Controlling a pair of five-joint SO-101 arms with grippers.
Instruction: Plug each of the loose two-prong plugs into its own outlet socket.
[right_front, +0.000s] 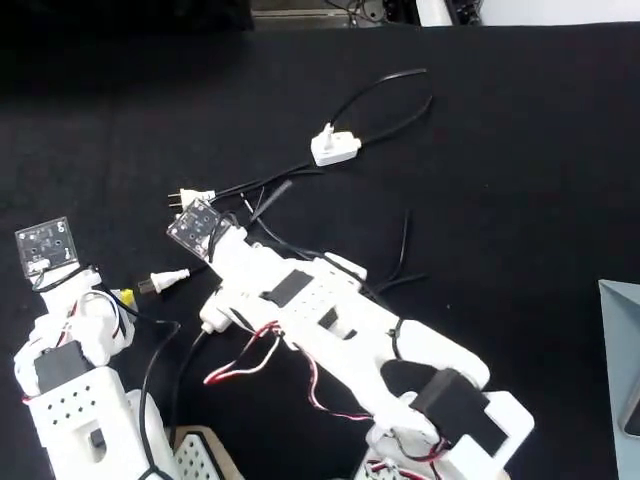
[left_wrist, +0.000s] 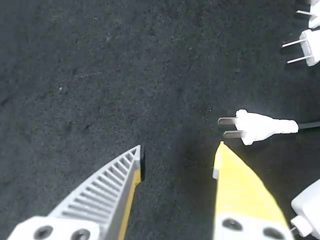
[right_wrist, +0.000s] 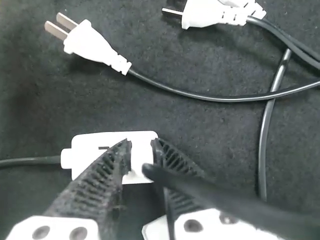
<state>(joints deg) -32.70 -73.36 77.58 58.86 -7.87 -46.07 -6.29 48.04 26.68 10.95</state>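
Observation:
My left gripper (left_wrist: 177, 155) is open over bare black cloth, with nothing between its grey and yellow fingers. A white two-prong plug (left_wrist: 257, 127) lies just past the yellow fingertip (right_front: 125, 297), prongs toward the gripper; it is the plug (right_front: 165, 282) at the left in the high view. My right gripper (right_wrist: 141, 150) is low over a white socket block (right_wrist: 87, 150), black fingers a narrow gap apart. Beyond it lie two loose plugs (right_wrist: 90, 42) (right_wrist: 212, 12). Another plug (right_front: 190, 198) rests near the right arm's wrist. A second socket block (right_front: 335, 147) sits farther back.
Black cables (right_front: 390, 95) loop across the middle and back of the dark cloth table. The right arm (right_front: 330, 320) lies diagonally over the centre. A grey object (right_front: 620, 380) stands at the right edge. More plug prongs (left_wrist: 300, 50) show beside the left gripper.

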